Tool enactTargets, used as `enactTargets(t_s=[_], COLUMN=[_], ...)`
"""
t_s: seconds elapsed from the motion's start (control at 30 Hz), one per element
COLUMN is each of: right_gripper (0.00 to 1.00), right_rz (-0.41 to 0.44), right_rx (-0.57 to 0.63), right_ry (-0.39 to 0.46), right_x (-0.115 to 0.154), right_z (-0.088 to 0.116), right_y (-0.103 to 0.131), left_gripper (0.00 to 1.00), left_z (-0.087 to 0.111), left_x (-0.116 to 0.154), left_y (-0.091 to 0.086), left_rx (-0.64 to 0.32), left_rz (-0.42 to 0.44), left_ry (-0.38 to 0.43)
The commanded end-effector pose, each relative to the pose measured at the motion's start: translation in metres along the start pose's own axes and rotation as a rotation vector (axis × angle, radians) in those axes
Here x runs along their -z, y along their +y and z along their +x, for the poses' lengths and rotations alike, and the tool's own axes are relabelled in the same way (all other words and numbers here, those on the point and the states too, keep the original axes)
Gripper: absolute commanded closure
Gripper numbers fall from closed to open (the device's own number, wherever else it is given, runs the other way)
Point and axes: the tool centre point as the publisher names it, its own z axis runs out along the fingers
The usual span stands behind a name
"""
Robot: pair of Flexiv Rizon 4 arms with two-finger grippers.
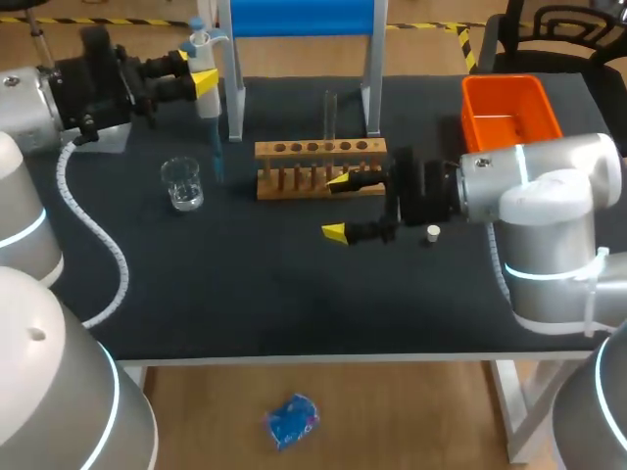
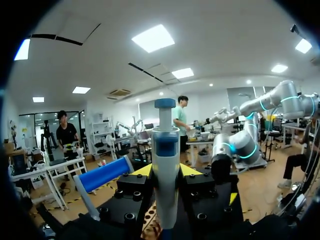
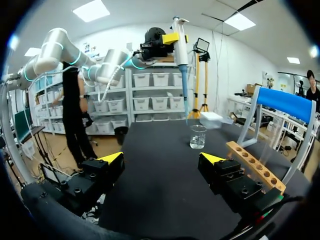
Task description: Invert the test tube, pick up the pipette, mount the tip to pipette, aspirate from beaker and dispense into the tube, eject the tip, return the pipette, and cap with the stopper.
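My left gripper [image 1: 201,80] is shut on the white-and-blue pipette [image 1: 208,108], held upright over the back left of the table. In the left wrist view the pipette [image 2: 166,160] stands between the fingers of the left gripper [image 2: 166,172]. Its blue tip [image 1: 217,162] hangs just right of the glass beaker [image 1: 183,183]. A clear test tube [image 1: 330,113] stands upright in the wooden rack [image 1: 320,166]. My right gripper [image 1: 337,207] is open well above the table in front of the rack, holding nothing. The right wrist view shows the right gripper [image 3: 162,158], beaker [image 3: 198,136], pipette [image 3: 181,45] and rack [image 3: 255,165]. A small white stopper [image 1: 433,233] lies by the right arm.
An orange bin [image 1: 509,113] sits at the back right. The blue-topped pipette stand [image 1: 304,20] straddles the rack's back, its legs beside the tube. The table's dark mat [image 1: 245,294] stretches towards the front edge.
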Motion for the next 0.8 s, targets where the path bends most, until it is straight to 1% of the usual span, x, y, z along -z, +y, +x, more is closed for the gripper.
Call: enactTargets(t_s=[0.03,0.07,0.13,0.17,0.23,0.27,0.33,0.4,0.47,0.6,0.73,0.8], right_gripper=[0.0,0.0,0.0,0.0,0.0,0.0,0.0,0.0,0.0,0.0,0.0,0.0], right_rz=[0.016,0.061,0.066,0.075,0.116,0.119,0.154,0.153,0.183,0.21,0.235,0.229], right_rx=[0.008,0.014,0.006,-0.018,-0.023,-0.025,-0.022,-0.025,-0.014,-0.001,0.007,-0.003], right_ry=[-0.039,-0.059,-0.068,-0.083,-0.105,-0.104,-0.122,-0.113,-0.12,-0.109,-0.128,-0.135], right_x=[-0.041,-0.049,-0.057,-0.063,-0.073,-0.077,-0.088,-0.099,-0.109,-0.131,-0.149,-0.155], right_z=[0.004,0.002,-0.001,-0.004,-0.009,-0.009,-0.012,-0.014,-0.016,-0.02,-0.026,-0.03], right_y=[0.012,0.013,0.014,0.015,0.016,0.017,0.018,0.018,0.017,0.016,0.011,0.008], left_gripper=[1.0,1.0,1.0,1.0,1.0,1.0,1.0,1.0,1.0,1.0,1.0,1.0], left_z=[-0.019,-0.025,-0.033,-0.038,-0.046,-0.05,-0.057,-0.063,-0.066,-0.073,-0.078,-0.08], left_x=[0.007,0.011,0.016,0.019,0.024,0.026,0.028,0.03,0.032,0.035,0.037,0.037], left_y=[0.001,0.001,0.001,0.001,0.003,0.005,0.01,0.014,0.016,0.021,0.026,0.028], left_rx=[-0.002,-0.018,-0.03,-0.031,-0.032,-0.033,-0.034,-0.032,-0.03,-0.02,-0.017,-0.016], left_rz=[0.004,-0.004,-0.008,-0.003,-0.003,-0.001,-0.001,-0.001,0.0,0.009,0.012,0.013], left_ry=[0.013,0.006,-0.002,-0.004,-0.008,-0.009,-0.014,-0.018,-0.019,-0.025,-0.026,-0.025])
